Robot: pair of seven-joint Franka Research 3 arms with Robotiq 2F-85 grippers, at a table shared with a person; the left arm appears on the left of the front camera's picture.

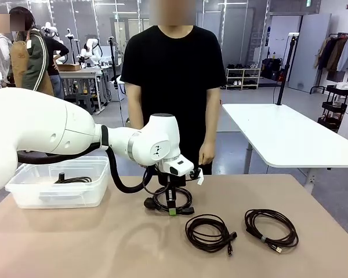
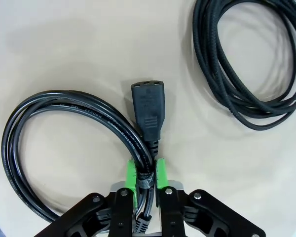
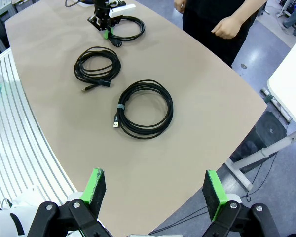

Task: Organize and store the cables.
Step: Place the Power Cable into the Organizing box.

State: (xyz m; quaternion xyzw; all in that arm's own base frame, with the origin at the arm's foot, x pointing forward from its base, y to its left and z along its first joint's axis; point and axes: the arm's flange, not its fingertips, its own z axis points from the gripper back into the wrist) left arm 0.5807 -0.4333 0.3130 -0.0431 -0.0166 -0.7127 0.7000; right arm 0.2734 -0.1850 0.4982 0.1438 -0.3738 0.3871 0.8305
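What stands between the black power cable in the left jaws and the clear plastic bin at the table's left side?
Nothing visible on the table. The left gripper is shut on the power cable, and bare tabletop lies between it and the clear bin. The arm's own black hose hangs over that stretch.

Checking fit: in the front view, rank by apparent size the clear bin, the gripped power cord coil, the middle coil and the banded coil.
1. clear bin, clearly largest.
2. banded coil and middle coil: too alike to rank.
3. power cord coil looks smallest, though it is farther off and partly behind the left gripper.
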